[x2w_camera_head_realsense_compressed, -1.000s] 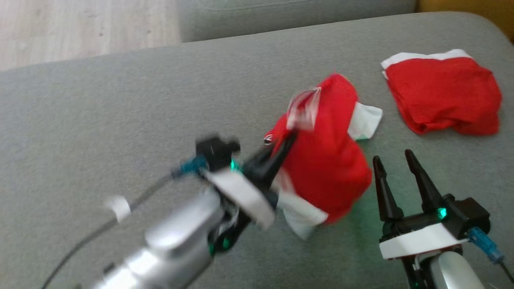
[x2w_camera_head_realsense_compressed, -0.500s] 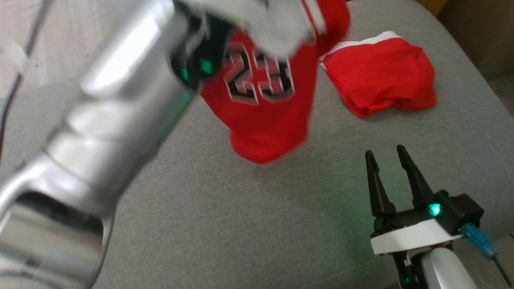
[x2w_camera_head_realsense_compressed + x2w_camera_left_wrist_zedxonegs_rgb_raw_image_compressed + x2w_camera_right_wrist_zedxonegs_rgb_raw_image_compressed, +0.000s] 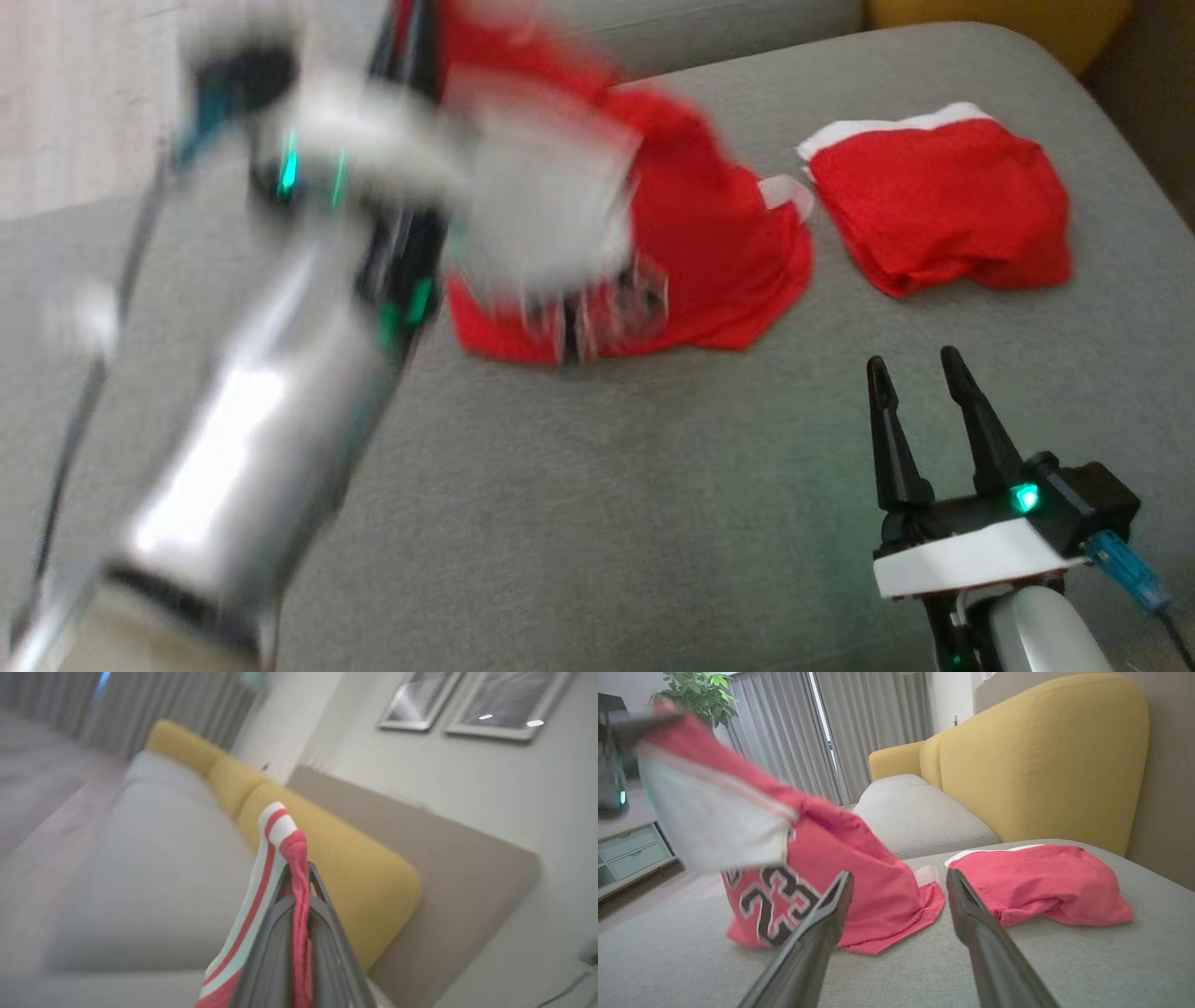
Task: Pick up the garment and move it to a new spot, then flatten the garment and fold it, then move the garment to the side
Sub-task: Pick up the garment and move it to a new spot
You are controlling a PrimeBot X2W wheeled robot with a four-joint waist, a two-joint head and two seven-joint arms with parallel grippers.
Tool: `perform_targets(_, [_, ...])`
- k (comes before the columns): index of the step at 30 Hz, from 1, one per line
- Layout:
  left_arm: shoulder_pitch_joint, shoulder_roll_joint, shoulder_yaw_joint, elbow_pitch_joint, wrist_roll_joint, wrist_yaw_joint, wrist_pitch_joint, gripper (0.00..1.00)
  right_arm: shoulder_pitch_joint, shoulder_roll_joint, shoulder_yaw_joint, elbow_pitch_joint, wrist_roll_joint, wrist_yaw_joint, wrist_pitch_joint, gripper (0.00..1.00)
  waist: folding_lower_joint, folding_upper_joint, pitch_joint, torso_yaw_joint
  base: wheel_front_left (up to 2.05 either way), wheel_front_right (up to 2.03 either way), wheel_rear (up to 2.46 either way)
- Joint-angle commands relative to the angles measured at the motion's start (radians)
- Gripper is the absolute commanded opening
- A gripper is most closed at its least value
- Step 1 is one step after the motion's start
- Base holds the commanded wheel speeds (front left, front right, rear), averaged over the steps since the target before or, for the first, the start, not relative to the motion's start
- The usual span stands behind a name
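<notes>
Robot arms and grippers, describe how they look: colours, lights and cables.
Both arms have rounded silver forearms with a white collar and black base. The right gripper has two long, black, tapering fingers, a green light and a blue plug trailing a thin dark cable. The left gripper matches, dark grey close up; its blurred wrist also shows green lights.
</notes>
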Motion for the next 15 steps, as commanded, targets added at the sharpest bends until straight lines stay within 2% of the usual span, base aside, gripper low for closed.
perform_targets(1, [0.147,0.078,0.046,0.035,-0.058,0.026,-0.003,0.00,-0.017,0.001,0.026,-0.037,-0.005,-0.001,-0.011,1.00,0.0000,0.0000,0.003,0.042,0.00,0.00,0.00])
perform_targets(7, [0.408,0.173,0.100,0.069,-0.101,0.025,-0.025,0.00,-0.004,0.001,0.018,-0.034,-0.015,-0.001,-0.011,1.00,0.0000,0.0000,0.015,0.088,0.00,0.00,0.00])
perform_targets(11, [0.483,0.192,0.122,0.050,-0.102,0.021,-0.029,0.00,0.011,0.001,0.011,-0.031,-0.027,-0.001,-0.011,1.00,0.0000,0.0000,0.021,0.124,0.00,0.00,0.00])
perform_targets(15, [0.493,0.190,0.126,0.024,-0.085,0.014,-0.031,0.00,0.009,0.001,0.017,-0.030,-0.033,-0.001,-0.011,1.00,0.0000,0.0000,0.030,0.141,0.00,0.00,0.00])
